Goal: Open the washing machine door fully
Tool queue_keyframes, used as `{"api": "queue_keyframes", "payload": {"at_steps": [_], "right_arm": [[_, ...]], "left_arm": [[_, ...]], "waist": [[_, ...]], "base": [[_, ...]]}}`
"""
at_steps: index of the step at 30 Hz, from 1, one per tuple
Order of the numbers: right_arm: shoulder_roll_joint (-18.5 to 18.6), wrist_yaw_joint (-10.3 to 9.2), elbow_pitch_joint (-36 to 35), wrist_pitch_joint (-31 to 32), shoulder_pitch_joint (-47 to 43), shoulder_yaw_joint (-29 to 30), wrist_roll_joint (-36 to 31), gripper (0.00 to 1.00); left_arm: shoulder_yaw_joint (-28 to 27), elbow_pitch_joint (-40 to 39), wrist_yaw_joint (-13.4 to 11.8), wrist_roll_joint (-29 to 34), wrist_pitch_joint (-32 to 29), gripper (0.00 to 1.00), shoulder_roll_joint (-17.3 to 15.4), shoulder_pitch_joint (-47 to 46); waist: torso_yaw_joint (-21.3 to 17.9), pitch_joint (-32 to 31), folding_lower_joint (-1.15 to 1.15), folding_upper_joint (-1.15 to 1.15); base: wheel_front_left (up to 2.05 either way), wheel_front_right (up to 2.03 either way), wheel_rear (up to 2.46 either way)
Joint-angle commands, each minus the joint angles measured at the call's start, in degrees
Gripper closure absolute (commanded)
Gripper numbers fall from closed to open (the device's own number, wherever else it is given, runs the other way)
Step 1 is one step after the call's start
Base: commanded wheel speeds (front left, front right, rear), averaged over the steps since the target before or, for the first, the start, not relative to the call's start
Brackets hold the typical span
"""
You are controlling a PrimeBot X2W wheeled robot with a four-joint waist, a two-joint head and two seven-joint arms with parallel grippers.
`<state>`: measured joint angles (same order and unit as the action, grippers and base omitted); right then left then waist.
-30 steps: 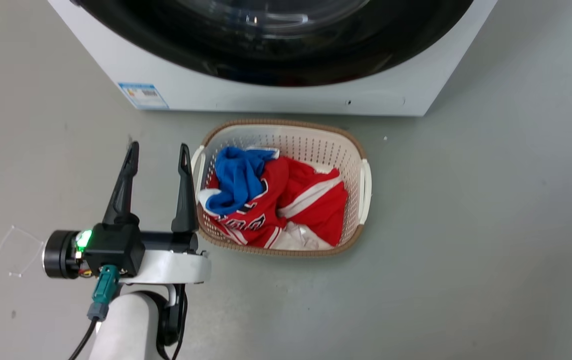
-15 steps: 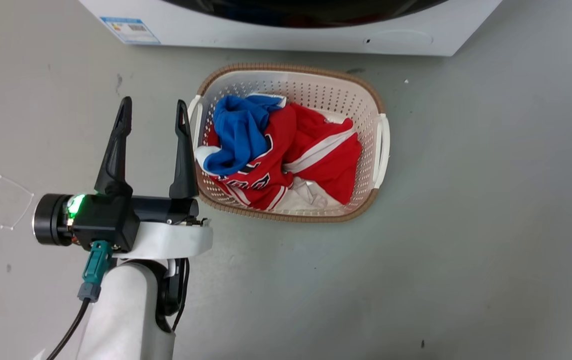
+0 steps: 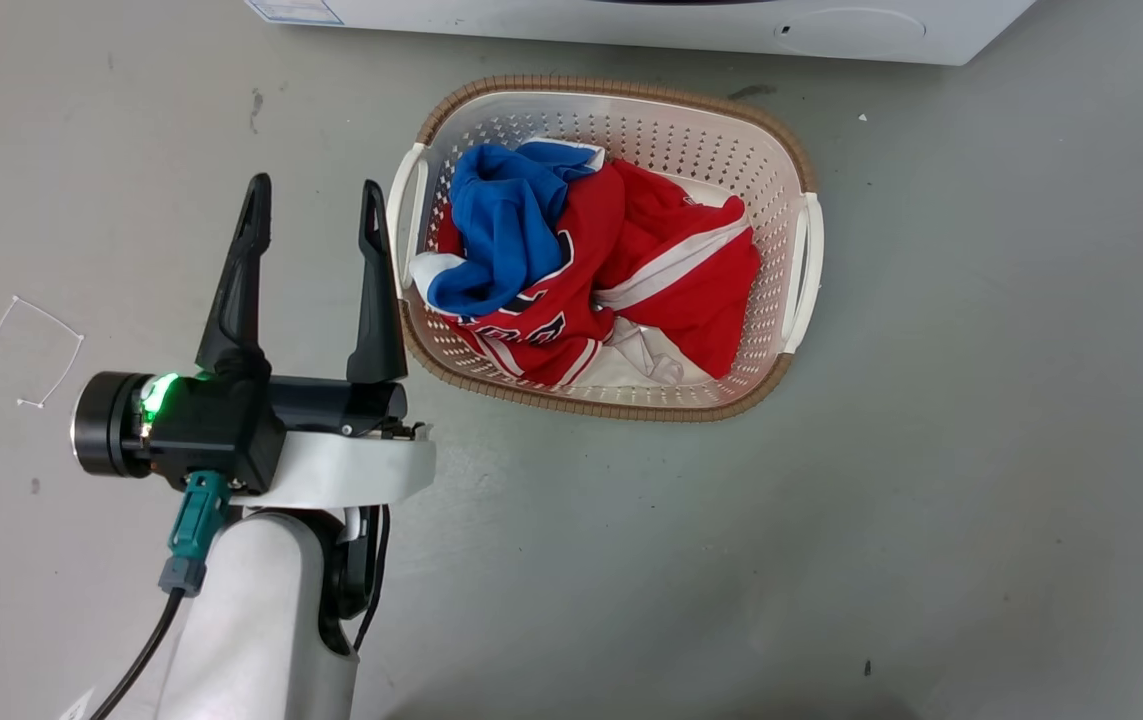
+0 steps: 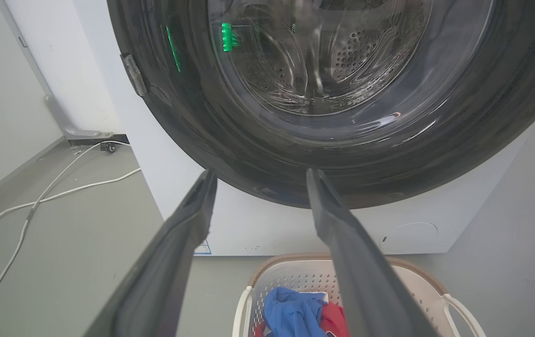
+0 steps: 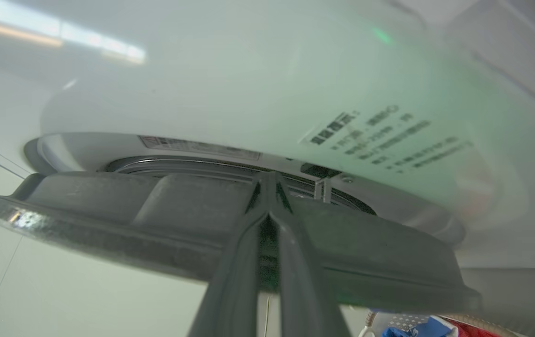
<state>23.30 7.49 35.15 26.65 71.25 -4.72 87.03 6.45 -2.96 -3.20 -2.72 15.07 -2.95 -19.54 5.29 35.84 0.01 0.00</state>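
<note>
1. Your left gripper (image 3: 315, 192) stands wide open, holding nothing; the basket (image 3: 691, 150) sits just to its right.
2. Ahead of its fingers, the door (image 4: 342, 159) covers most of the washer (image 4: 248, 229) front.
3. Your right gripper (image 5: 270, 180) has its fingers pressed together, tips at the door's dark rim.
</note>
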Motion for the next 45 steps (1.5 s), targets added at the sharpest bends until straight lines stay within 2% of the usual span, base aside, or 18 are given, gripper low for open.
{"api": "queue_keyframes", "payload": {"at_steps": [1,7,15,32,45], "right_arm": [[-0.2,0.01,0.3,0.5,1.0,-0.6,-0.6,1.0],[-1.3,0.01,1.0,2.8,1.5,-2.3,-1.3,1.0],[-1.9,0.08,-1.4,6.1,-3.5,-3.4,-0.1,1.0],[-1.8,0.08,-10.2,10.7,-16.1,-5.2,1.8,1.0],[-4.0,0.08,-18.5,13.8,-28.9,-9.1,2.7,1.0]], "left_arm": [[0.0,-0.1,-0.2,-0.2,0.2,0.0,0.1,-1.2],[0.4,0.2,-0.5,-0.4,0.2,0.0,0.1,-1.2],[-0.1,1.1,-0.2,-0.1,0.2,0.0,0.1,0.1],[-1.6,2.0,1.1,1.2,0.2,0.0,0.1,3.2],[-1.4,3.0,1.2,1.4,0.2,0.0,0.1,6.5]], "waist": [[0.1,0.2,-0.01,0.0],[0.2,0.2,-0.01,0.0],[-1.1,-2.2,-0.01,0.0],[-3.6,-8.1,-0.01,0.0],[-3.9,-14.1,-0.01,0.0]], "base": [[0.0,0.0,0.0],[0.0,0.0,0.0],[0.0,0.0,0.0],[0.0,0.0,0.0],[0.0,0.0,0.0]]}}
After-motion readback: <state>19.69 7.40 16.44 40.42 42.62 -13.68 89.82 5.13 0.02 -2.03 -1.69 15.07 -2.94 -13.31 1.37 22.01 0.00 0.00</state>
